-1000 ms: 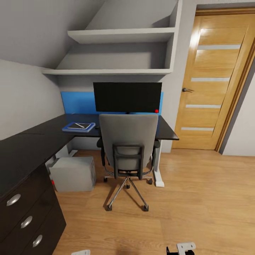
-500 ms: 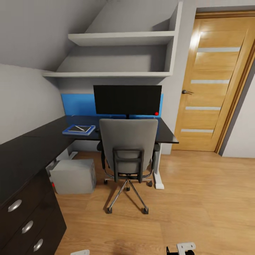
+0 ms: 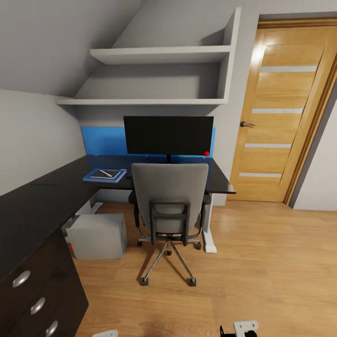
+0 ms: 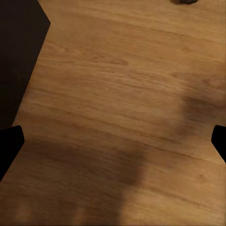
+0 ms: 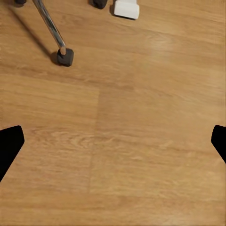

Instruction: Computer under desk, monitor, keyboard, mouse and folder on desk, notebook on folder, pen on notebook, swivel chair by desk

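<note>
I see one black L-shaped bench (image 3: 47, 187), one wide black monitor (image 3: 168, 135) at its back edge, one grey swivel chair (image 3: 169, 206), one grey tower computer (image 3: 98, 236) beneath. Both jaws hang released above the wooden floor (image 3: 262, 271).

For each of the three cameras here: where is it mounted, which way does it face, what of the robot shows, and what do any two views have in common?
Head view: on the robot's head, facing forward and down at the swivel chair, monitor and desk; arm parts at the bottom edge.
Left wrist view: on the left arm, facing down at the wooden floor beside a dark desk edge; black fingertips at both sides.
Right wrist view: on the right arm, facing down at floor; black fingertips at both sides.
Shared: head and right wrist views both show the chair's chrome base.
</note>
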